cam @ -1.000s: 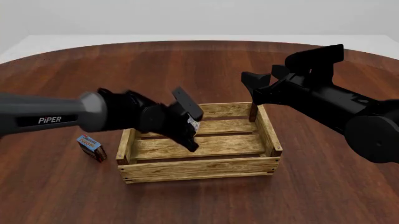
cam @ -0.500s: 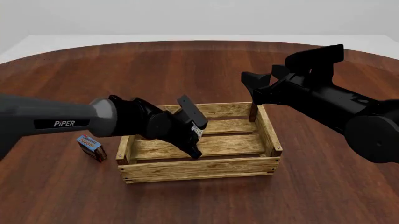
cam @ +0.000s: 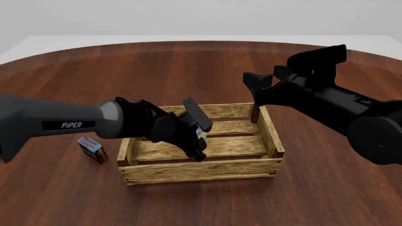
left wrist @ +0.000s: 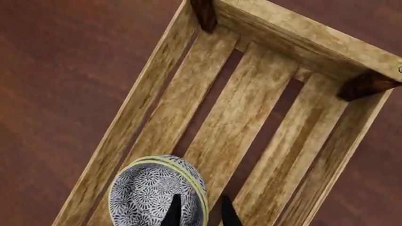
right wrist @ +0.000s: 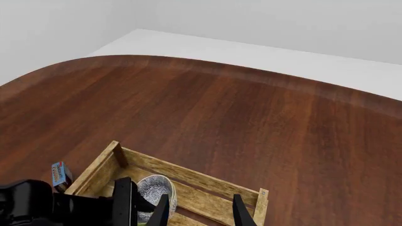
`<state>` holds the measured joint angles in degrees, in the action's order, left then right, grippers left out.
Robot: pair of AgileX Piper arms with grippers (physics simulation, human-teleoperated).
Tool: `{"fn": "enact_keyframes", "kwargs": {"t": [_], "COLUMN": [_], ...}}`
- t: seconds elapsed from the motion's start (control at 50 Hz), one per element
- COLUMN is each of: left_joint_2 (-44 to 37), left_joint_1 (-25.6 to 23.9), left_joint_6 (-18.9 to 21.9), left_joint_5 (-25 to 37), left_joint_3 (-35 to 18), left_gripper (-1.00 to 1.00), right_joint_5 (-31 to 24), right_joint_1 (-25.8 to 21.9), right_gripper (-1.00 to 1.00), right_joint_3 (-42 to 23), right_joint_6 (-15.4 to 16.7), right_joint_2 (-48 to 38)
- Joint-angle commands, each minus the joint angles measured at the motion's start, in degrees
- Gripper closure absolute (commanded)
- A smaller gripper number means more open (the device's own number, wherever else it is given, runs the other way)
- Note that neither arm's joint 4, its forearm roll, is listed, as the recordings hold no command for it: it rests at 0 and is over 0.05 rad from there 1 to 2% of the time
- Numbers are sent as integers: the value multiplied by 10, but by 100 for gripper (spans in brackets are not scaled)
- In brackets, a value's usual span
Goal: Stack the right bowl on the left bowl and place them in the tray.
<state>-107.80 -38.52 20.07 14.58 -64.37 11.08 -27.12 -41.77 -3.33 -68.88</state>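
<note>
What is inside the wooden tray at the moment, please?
Inside the tray is a patterned bowl with a yellow-green rim, gripped at its edge by the left tool. Whether a second bowl sits nested beneath it is hidden. The remaining slats are bare.

The front view looks forward and down from above the arms' side of the round wooden table [cam: 207,66], taking in the whole slatted tray [cam: 201,170], both arms and a small blue-and-red box [cam: 92,149] left of the tray. The left wrist view hangs close over the tray [left wrist: 251,117], looking almost straight down at its slats and a patterned bowl [left wrist: 157,195]. The right wrist view sits higher and further back, facing out across the table [right wrist: 238,122] to its far edge, and it shares the tray [right wrist: 188,176] and bowl [right wrist: 152,189] with the others, and the box [right wrist: 59,174] with the front view.
</note>
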Motion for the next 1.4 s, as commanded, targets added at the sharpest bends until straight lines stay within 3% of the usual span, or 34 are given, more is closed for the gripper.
{"fn": "enact_keyframes", "kwargs": {"t": [0.02, 0.4, 0.82, 1.4], "left_joint_2": [16, 39, 157, 345], "left_joint_1": [-20, -19, -7, 72], "left_joint_6": [9, 10, -4, -142], "left_joint_5": [10, 12, 38, 26], "left_joint_3": [7, 18, 34, 74], "left_gripper": [-100, -100, -100, -100], "right_joint_5": [0, 0, 0, 0], "right_joint_1": [-1, 0, -1, 0], "right_gripper": [-100, -100, -100, -100], "right_joint_3": [0, 0, 0, 0], "right_joint_6": [0, 0, 0, 0], "right_joint_2": [1, 1, 1, 1]}}
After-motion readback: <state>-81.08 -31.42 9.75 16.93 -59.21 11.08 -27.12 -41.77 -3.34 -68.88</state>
